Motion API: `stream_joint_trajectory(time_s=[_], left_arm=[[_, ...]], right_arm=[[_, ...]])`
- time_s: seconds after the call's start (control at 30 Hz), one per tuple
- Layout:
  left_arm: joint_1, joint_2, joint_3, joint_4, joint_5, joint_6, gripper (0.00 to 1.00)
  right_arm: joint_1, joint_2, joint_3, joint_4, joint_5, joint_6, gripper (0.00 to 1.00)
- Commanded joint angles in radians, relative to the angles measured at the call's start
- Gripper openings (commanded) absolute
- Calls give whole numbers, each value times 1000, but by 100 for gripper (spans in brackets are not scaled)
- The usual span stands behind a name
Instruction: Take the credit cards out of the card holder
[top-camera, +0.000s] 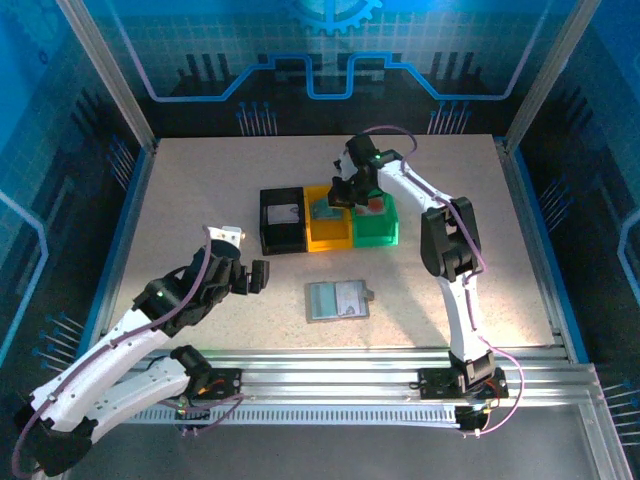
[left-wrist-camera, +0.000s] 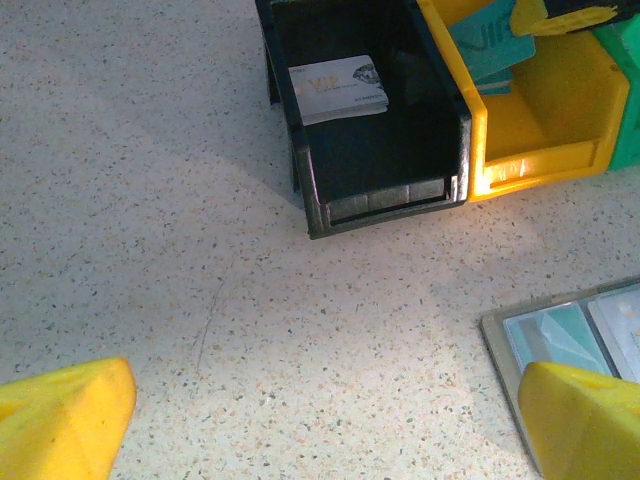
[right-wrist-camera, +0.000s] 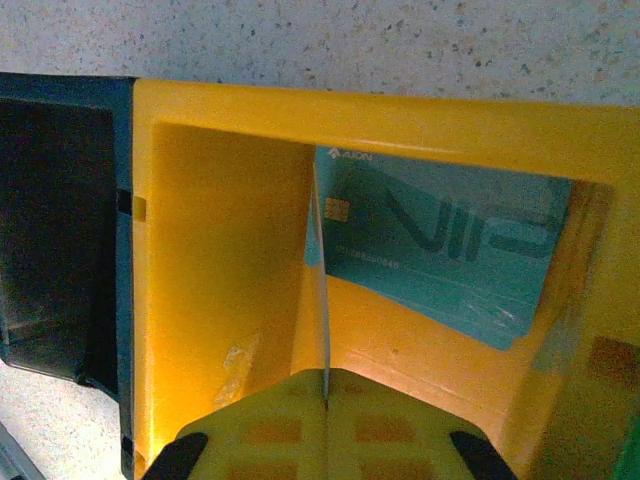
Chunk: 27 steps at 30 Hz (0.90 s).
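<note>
The grey card holder (top-camera: 337, 300) lies open and flat on the table in front of the bins, and its corner (left-wrist-camera: 560, 335) shows bluish and whitish cards in the pockets. My right gripper (right-wrist-camera: 327, 375) hangs over the yellow bin (right-wrist-camera: 220, 250), shut on a thin credit card (right-wrist-camera: 322, 290) seen edge-on. From above, that right gripper (top-camera: 346, 196) is over the yellow bin (top-camera: 330, 230). A teal card (right-wrist-camera: 440, 260) leans inside that bin. A white card (left-wrist-camera: 338, 88) lies in the black bin (left-wrist-camera: 380, 190). My left gripper (left-wrist-camera: 320, 430) is open over bare table, left of the holder.
Black (top-camera: 283, 222), yellow and green (top-camera: 378, 228) bins stand side by side at mid-table. Something with a red-orange mark (top-camera: 374, 203) sits in the green bin. A metal frame rail (top-camera: 400, 365) runs along the near edge.
</note>
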Motion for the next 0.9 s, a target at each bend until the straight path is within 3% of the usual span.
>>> stream_joint_trajectory(time_s=[0.0, 0.73, 0.87], left_arm=[[10, 1, -9, 1, -23, 24, 99], [13, 10, -11, 1, -23, 26, 99], [14, 11, -10, 1, -21, 25, 99]], right_arm=[[-8, 29, 48, -13, -25, 15, 0], [-14, 127, 168, -106, -8, 9, 0], [-14, 127, 180, -120, 4, 2, 7]])
